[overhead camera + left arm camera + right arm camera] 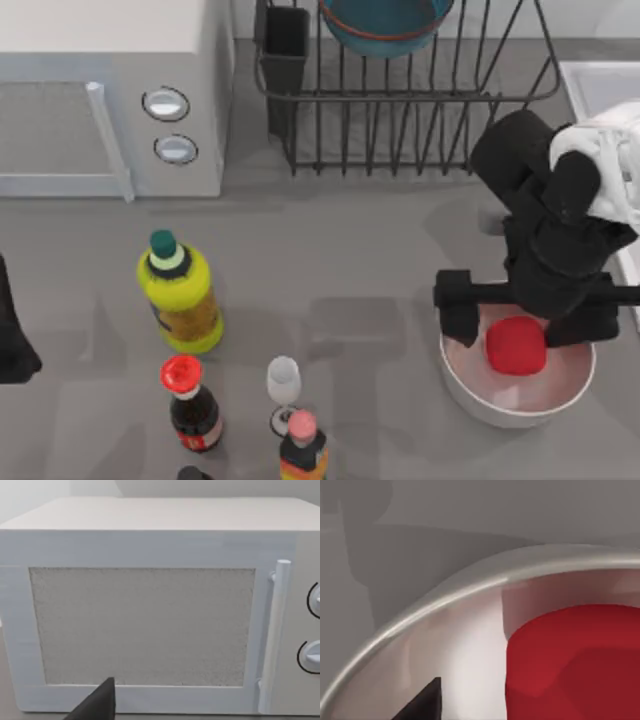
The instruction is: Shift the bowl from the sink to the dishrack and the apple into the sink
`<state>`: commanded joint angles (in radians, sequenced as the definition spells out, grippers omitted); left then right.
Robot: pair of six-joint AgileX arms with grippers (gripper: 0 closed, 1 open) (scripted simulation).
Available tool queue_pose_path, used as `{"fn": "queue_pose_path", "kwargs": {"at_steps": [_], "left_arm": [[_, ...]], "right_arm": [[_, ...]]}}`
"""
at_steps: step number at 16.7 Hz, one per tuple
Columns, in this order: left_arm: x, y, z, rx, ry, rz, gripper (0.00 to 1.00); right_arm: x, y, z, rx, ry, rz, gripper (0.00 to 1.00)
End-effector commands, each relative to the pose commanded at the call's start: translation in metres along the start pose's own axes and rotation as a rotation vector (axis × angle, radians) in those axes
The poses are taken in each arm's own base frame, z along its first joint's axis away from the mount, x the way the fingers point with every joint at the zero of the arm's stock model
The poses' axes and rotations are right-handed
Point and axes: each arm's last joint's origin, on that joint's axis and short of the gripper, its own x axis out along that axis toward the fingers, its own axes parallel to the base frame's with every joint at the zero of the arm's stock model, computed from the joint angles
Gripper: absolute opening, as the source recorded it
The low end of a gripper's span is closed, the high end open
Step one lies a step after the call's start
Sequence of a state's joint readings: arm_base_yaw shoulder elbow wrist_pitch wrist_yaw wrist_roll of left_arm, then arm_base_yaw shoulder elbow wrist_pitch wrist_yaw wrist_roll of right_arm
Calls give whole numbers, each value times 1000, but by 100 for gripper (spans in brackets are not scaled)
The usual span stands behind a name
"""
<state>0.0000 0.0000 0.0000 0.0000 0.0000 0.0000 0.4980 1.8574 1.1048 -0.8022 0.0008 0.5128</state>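
Observation:
The teal-blue bowl (385,25) with its reddish rim line sits in the black wire dishrack (400,130) at the back. A corner of the white sink (605,85) shows at the right edge. The red apple (515,347) (575,665) lies inside a white bowl (515,405) (445,600) at the front right. My right gripper (520,325) hangs open just over it, one finger on each side of the apple and not touching it. One dark fingertip (422,702) shows close to the white bowl's inner wall. My left gripper (12,345) is parked at the left edge, facing the microwave (150,625).
The microwave (110,90) fills the back left. A yellow-green bottle (180,295), a red-capped dark bottle (190,400), a wine glass (284,385) and another small bottle (302,445) stand at the front left. The rack's dark utensil cup (285,50) is at its left corner.

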Motion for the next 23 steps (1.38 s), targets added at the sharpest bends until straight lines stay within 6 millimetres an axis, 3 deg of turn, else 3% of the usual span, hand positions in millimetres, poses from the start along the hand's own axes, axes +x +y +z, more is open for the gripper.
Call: {"fn": "queue_pose_path", "kwargs": {"at_steps": [4,8,21,23], "left_arm": [[0,0,0,0,0,0,100],[0,0,0,0,0,0,100],[0,0,0,0,0,0,100],[0,0,0,0,0,0,100]], "right_arm": [[36,-2,-5,0,12,-6,100],[38,-3,-6,0,14,-8,100],[38,-3,-6,0,14,-8,2],[38,-3,-6,0,14,-8,0]]}}
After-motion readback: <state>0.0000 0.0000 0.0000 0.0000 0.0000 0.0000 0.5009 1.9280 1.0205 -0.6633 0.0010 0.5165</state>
